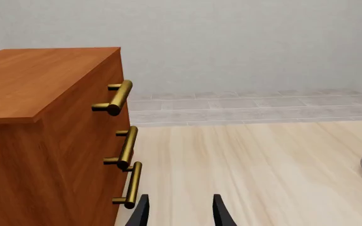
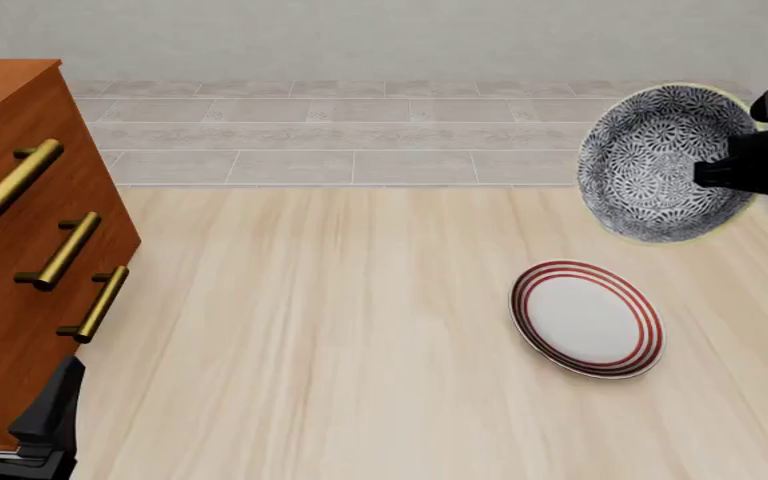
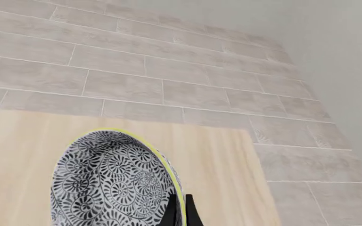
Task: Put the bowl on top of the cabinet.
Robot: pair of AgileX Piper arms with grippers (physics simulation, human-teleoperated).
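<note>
Your right pincer (image 2: 731, 170) pinches the bowl (image 2: 658, 165) by its rim, tilted high over the table's (image 2: 357, 330) far right, clear of the plate (image 2: 587, 318), ready to cross toward the cabinet (image 2: 17, 200). Your left pincer (image 1: 179, 212) waits, gaping, beside its handles.

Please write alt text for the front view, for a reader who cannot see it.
The right gripper holds the blue-patterned bowl tilted in the air, above a red-ringed plate on the table. The wooden cabinet stands far left.
</note>
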